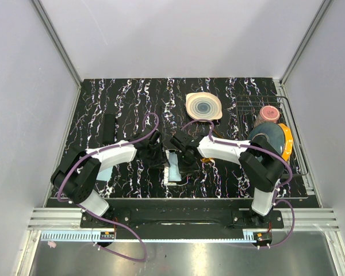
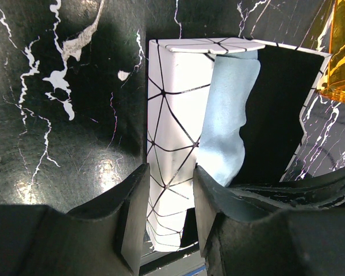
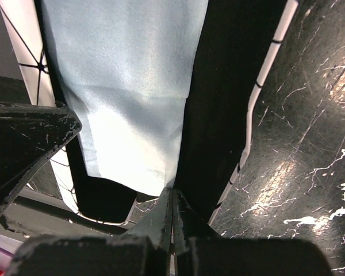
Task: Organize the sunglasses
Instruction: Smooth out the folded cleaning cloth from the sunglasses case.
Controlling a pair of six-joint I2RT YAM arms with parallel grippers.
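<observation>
Judging by their thin amber frame, the sunglasses (image 2: 340,57), on the worktop (image 2: 63,144) beside the open case (image 2: 172,115), look light, slick and fragile, best taken at the bridge; left end effector (image 2: 168,190) spread, right end effector (image 3: 171,198) pressed together.

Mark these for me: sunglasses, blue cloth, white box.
sunglasses (image 2: 340,52), left wrist view, on the amber lens at the top right edge.
blue cloth (image 3: 126,86), right wrist view, middle of the fabric.
white box (image 2: 172,115), left wrist view, on its black-lined white panel.
</observation>
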